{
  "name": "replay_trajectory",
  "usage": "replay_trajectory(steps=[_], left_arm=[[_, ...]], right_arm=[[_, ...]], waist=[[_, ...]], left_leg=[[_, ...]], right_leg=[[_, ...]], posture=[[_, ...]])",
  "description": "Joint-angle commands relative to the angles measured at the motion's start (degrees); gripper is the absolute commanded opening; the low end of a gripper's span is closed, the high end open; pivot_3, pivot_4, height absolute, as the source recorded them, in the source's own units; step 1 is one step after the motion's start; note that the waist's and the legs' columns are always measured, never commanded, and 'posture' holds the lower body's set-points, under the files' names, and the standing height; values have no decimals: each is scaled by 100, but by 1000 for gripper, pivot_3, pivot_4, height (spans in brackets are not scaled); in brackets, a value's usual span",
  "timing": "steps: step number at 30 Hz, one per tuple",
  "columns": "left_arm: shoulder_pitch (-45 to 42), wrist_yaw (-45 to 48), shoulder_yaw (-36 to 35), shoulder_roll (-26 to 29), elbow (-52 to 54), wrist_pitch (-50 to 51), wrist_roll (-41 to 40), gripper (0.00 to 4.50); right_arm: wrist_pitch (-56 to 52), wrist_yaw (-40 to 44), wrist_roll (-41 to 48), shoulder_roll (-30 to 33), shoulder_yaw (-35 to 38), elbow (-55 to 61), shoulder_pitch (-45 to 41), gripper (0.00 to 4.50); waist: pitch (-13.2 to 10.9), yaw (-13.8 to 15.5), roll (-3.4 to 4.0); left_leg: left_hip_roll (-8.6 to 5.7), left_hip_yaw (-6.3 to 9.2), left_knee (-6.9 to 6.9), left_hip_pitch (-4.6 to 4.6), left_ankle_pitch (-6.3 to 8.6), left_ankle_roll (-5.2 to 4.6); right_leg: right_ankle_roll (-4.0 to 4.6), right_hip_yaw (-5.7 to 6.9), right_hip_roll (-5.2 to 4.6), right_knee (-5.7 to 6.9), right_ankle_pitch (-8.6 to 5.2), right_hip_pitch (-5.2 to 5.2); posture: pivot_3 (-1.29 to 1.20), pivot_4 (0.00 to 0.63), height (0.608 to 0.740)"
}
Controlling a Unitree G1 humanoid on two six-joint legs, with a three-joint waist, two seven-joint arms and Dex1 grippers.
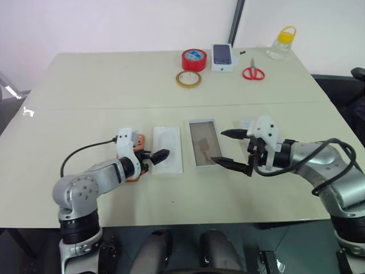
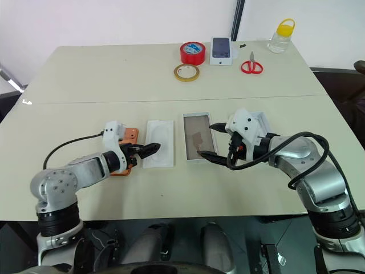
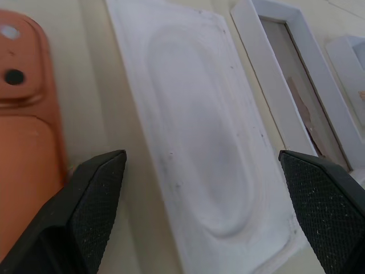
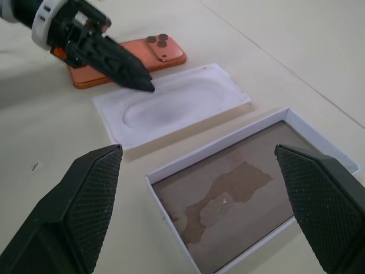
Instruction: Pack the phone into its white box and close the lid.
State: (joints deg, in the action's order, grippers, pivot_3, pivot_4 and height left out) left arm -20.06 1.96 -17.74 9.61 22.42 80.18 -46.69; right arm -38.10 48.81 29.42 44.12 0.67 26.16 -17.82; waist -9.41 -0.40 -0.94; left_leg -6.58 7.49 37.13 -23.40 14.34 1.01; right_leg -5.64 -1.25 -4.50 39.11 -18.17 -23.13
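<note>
A: Head views first. Phone (image 2: 126,149) lies flat on the worktop (image 1: 114,85), partly under the left hand (image 1: 155,156). That hand is open, holding nothing, its tips over the near edge of the white insert (image 1: 167,149), which sits just beside the phone.

B: And the box?

A: White box (image 1: 205,142) is past the insert, empty, brown patch on its floor. Right hand (image 1: 231,148) hangs open over its right edge, nothing held. The lid (image 2: 259,121) looks to be behind that hand, mostly hidden, can't be sure.

B: Left wrist view?

A: Open fingers (image 3: 94,191) straddle the insert's oval recess; the phone's lens end is off to one side, box rim on the other.

B: Right wrist?

A: Fingers (image 4: 85,194) wide apart above the empty box, insert and phone beyond it.

B: Step?

A: I'd say packing hasn't begun: phone out, box open, lid off. Reach stage.

B: Next move needs?

A: Probably the left hand has to shift off the insert onto the phone and catch its thin edges. Flat on the worktop, so it may slip.
</note>
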Motion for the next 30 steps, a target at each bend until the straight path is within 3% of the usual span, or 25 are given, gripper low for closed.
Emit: replay_trajectory(steps=[1,3,6,13,20,23,30], left_arm=[[-98,-238,-131,-353,-131,233,1,4500],[-163,-313,-283,-567,-221,311,-50,4500],[-203,-436,-391,-708,-343,343,77,3758],[-285,-458,-474,-738,-513,269,182,123],[-501,-514,-738,-883,-686,265,132,14],[-552,-499,-914,-913,-679,313,39,0],[-780,-503,-1511,-842,-598,325,-192,0]], right_arm=[[139,-23,-26,-26,20,176,-30,4468],[148,-3,-35,-9,-31,255,2,4468],[196,67,-140,74,-193,393,79,4500],[700,425,-960,465,-1021,445,330,4500],[1227,547,-1930,380,-1803,-246,-39,4500],[1415,579,-2119,189,-1938,-639,-286,3613],[1813,862,-2476,34,-2158,-1077,-505,55]], waist=[[1,13,1],[1,39,0],[1,92,0],[0,118,-3],[0,108,-4],[-1,101,-7],[-2,102,-9]], left_leg=[[0,0,-1,0,0,0],[0,0,0,0,0,0],[-1,-1,0,1,0,0],[-4,-2,1,-1,0,0],[-2,-2,2,0,0,1],[-1,-2,2,0,0,1],[-1,-2,1,-1,-1,3]], right_leg=[[0,1,0,0,0,0],[0,0,0,-1,0,0],[0,0,0,-2,0,1],[-1,0,-3,-8,0,2],[-2,0,-1,-6,0,2],[-2,1,0,-6,0,0],[-2,0,0,-5,0,-2]], posture=[[0,150,740],[0,150,740],[0,150,740],[0,150,740],[0,150,740],[0,150,740],[0,150,740]])
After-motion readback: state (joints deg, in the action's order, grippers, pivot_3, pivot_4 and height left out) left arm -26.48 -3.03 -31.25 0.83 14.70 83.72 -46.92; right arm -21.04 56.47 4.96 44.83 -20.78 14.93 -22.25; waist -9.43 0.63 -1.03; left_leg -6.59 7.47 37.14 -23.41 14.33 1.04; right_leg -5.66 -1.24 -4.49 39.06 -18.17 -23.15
